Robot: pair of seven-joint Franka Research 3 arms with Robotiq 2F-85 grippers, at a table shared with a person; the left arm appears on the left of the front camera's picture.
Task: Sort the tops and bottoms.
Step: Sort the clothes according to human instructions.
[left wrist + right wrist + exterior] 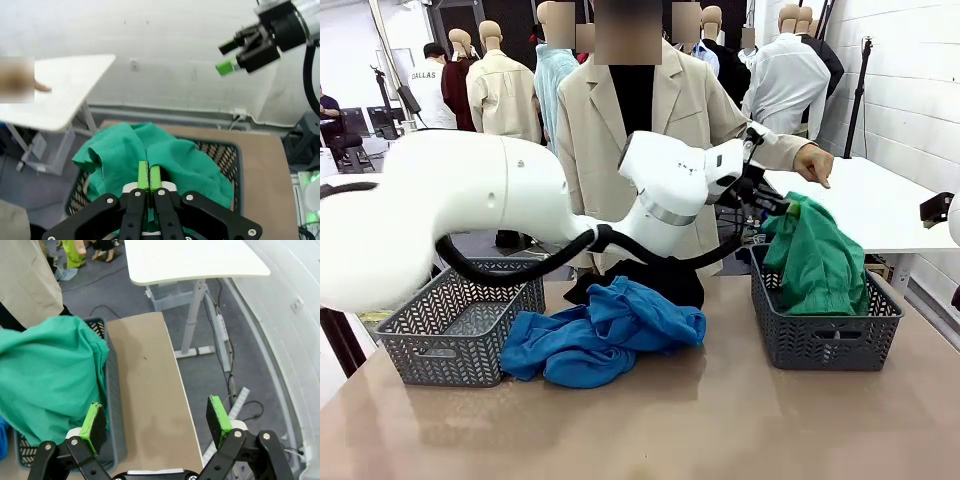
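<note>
A green garment (817,262), one of the bottoms, hangs half into the grey basket on the right (825,340). My left gripper (767,201) reaches across from the left and is shut on a fold at its top. In the left wrist view the green pads (143,176) pinch a ridge of the green cloth (192,165). A pile of bright blue tops (600,338) lies mid-table, with a black garment (655,280) just behind it. My right gripper (156,417) hovers open over the table's right end beside the basket (113,405), holding nothing; it also shows as the far gripper (235,54).
A grey basket (448,330) stands at the table's left with nothing showing inside. A person in a beige jacket stands behind the table, one hand (815,163) pointing towards a white side table (880,205). Bare tabletop (720,420) stretches along the near edge.
</note>
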